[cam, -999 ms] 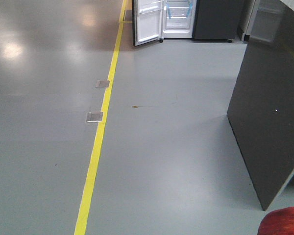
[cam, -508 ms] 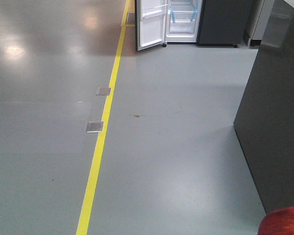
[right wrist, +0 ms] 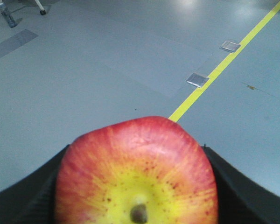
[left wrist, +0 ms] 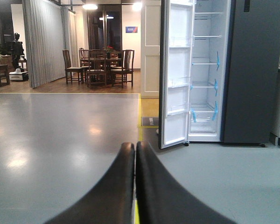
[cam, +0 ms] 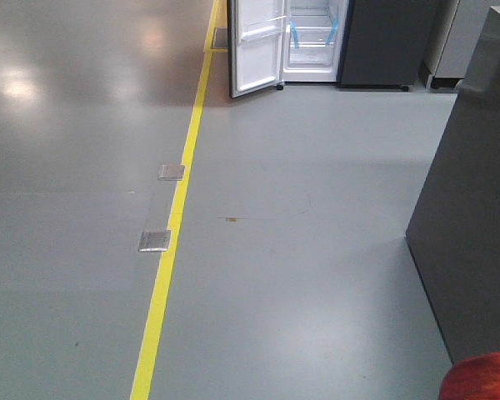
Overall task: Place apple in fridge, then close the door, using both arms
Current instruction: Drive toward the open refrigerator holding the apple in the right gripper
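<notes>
The apple (right wrist: pixel 136 172), red with a yellow centre and a dark stem dimple, fills the bottom of the right wrist view. My right gripper (right wrist: pixel 135 156) is shut on it, a black finger (right wrist: pixel 37 186) pressing each side. Its red top also shows in the front view's lower right corner as the apple (cam: pixel 481 377). The fridge (cam: pixel 312 42) stands far ahead with white shelves and blue tape. Its door (cam: pixel 256 46) hangs open to the left. In the left wrist view the fridge (left wrist: pixel 205 70) and door (left wrist: pixel 177 74) are upright ahead, and my left gripper (left wrist: pixel 135 145) is shut and empty.
A yellow floor line (cam: pixel 171 250) runs toward the fridge, with two metal floor plates (cam: pixel 155 241) beside it. A dark counter island (cam: pixel 475 217) stands close on the right. A dining table with chairs (left wrist: pixel 98 65) and grey curtains (left wrist: pixel 46 42) lie far back left.
The floor plates have slid down the front view and the island has shifted right, as the base rolled toward the fridge. The apple stays in the same corner, still gripped.
</notes>
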`<state>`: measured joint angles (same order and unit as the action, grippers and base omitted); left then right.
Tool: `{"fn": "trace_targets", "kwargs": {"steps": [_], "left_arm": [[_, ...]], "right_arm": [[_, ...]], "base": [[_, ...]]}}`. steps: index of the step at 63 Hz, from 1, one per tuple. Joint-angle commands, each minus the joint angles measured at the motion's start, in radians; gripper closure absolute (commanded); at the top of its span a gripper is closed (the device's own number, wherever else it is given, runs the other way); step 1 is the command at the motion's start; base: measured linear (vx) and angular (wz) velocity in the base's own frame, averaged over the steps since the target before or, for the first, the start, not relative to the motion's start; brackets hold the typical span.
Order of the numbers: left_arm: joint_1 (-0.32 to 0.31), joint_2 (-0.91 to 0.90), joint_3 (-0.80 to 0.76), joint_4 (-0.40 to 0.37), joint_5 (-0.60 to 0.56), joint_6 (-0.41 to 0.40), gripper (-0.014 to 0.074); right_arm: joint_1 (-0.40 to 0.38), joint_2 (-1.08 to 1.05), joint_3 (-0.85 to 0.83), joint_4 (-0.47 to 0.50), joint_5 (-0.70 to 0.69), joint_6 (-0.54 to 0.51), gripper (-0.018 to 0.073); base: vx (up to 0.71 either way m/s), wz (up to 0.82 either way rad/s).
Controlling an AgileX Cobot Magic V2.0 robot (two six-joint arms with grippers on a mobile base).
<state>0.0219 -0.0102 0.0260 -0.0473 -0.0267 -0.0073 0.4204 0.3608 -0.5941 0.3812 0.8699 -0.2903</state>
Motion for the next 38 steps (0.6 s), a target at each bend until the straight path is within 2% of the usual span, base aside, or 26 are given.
{"fn": "trace_targets", "kwargs": {"steps": [1, 38], "left_arm": [[0.002, -0.016, 0.021, -0.008, -0.068, -0.010, 0.0603], [0.002, -0.016, 0.021, -0.008, -0.068, -0.010, 0.0603]], "right_arm": [[0.001, 0.008, -0.025, 0.024, -0.070, -0.008, 0.0158], [0.001, 0.008, -0.025, 0.024, -0.069, -0.008, 0.0158]], "base": [[0.29, -0.03], [0.31, -0.04]]}}
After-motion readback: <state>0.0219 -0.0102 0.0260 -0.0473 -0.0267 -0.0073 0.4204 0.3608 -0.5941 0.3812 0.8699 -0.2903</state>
